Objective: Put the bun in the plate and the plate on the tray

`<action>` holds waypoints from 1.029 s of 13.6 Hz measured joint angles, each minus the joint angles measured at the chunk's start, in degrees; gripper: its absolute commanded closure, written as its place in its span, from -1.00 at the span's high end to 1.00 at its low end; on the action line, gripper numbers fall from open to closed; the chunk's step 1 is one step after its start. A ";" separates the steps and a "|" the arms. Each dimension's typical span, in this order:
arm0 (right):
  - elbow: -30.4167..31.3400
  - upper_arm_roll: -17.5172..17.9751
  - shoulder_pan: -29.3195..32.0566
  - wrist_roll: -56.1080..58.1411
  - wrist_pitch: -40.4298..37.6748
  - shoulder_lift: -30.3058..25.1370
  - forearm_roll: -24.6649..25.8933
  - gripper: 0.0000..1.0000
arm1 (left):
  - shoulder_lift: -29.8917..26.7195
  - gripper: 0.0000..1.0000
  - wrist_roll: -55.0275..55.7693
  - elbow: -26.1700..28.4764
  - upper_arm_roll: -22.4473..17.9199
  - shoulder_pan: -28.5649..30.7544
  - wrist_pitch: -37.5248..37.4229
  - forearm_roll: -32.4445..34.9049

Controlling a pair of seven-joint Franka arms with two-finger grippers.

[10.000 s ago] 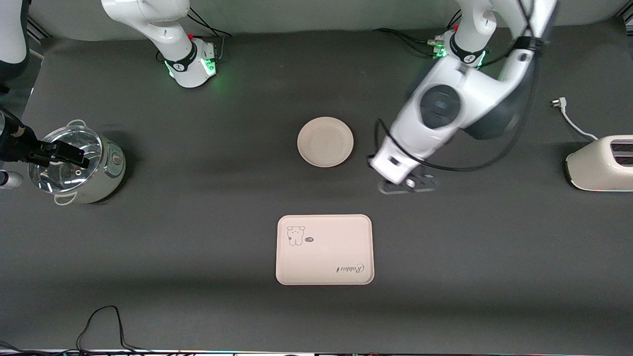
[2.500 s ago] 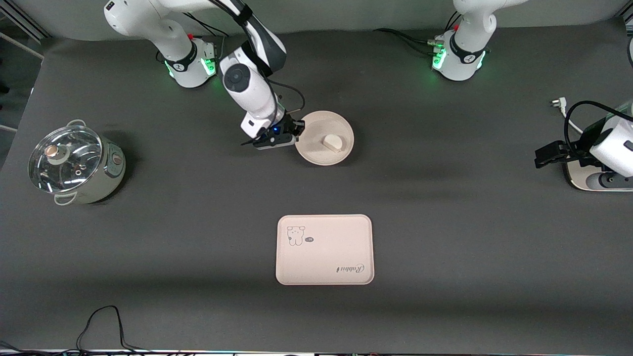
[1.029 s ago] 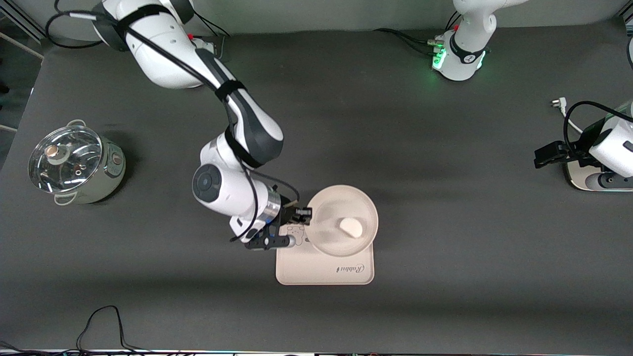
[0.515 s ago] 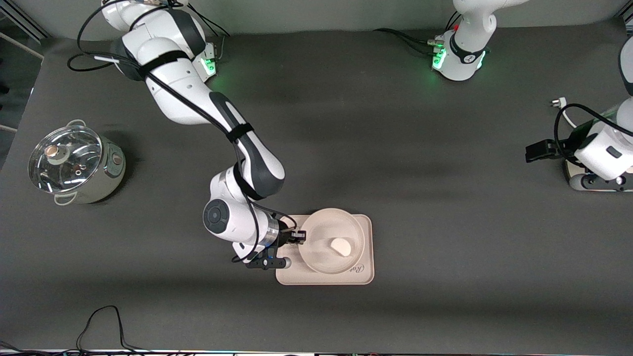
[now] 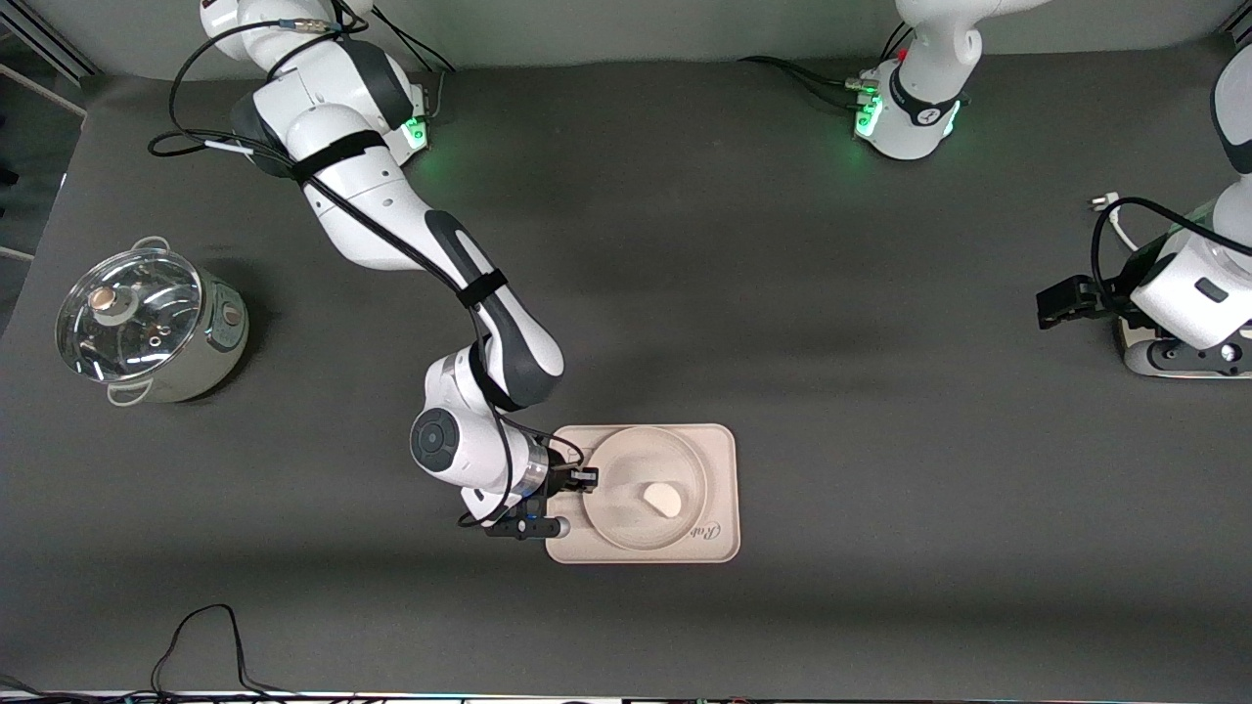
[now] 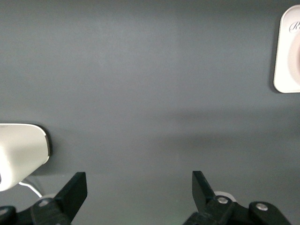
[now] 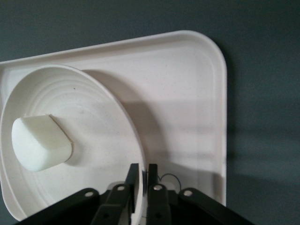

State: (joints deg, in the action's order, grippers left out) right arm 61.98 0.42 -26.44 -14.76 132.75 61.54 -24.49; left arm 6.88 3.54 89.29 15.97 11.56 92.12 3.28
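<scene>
Two views together settle the grip: the front view hides the pinch, while the right wrist view shows the right gripper (image 7: 141, 174) clamped on the plate (image 7: 101, 136) rim. On the tray (image 5: 722, 460), the plate holds the bun (image 5: 662, 500). Toward the right arm's end of the table from the tray stands a pot (image 5: 147, 323). Over the toaster (image 5: 1179, 357), toward the other end, the left gripper (image 6: 138, 187) hangs wide apart.

Our right arm stretched long across table, wrist low, right gripper (image 5: 579, 486) pinched tight on plate (image 5: 626, 518) rim, fingers (image 7: 133, 183) nearly meeting. Our left arm waits folded at own table end, left gripper (image 6: 139, 191) spread wide.
</scene>
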 measured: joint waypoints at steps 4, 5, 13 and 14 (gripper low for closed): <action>-0.94 0.01 0.27 -0.02 -2.05 -2.57 -0.03 1.00 | -0.05 1.00 0.34 -0.77 -0.17 0.02 0.62 0.00; -1.13 -0.20 0.54 -0.10 -4.91 -4.47 -0.03 1.00 | -0.05 1.00 0.34 -0.77 -0.18 0.02 0.76 0.00; 2.91 -7.26 6.87 1.70 -39.51 -32.68 9.71 1.00 | 1.78 1.00 -0.88 -0.63 -0.47 1.64 3.44 -0.92; 5.88 -7.38 7.93 2.99 -41.42 -37.10 11.28 1.00 | 1.79 1.00 -0.88 -0.64 -0.33 1.64 3.44 -1.06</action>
State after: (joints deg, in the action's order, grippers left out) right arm 67.86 -6.96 -18.51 -11.77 91.32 24.44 -13.22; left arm 8.67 2.65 88.65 15.64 13.20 95.56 2.22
